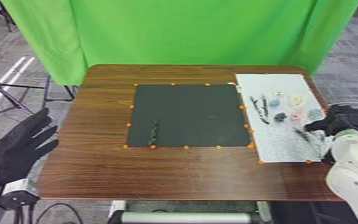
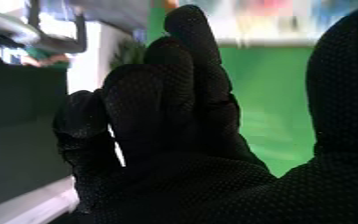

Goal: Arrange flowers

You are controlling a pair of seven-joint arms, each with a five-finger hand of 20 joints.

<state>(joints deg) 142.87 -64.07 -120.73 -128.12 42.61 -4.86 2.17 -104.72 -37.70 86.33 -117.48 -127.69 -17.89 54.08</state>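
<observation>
While my black-gloved left hand [image 1: 12, 149] hangs beside the brown wooden table [image 1: 158, 175], fingers extended, my black-gloved right hand [image 1: 342, 120] is by the white rectangular sheet [image 1: 264, 83], released, thumb apart.

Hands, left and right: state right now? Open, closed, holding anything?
Left hand: open, fingers extended, nothing seen in it.
Right hand: part open, fingers curled in, nothing seen in it.

Room left of black mat [image 1: 189, 112]; flowers [image 1: 295, 101] obstruct white mat [image 1: 266, 86].
</observation>
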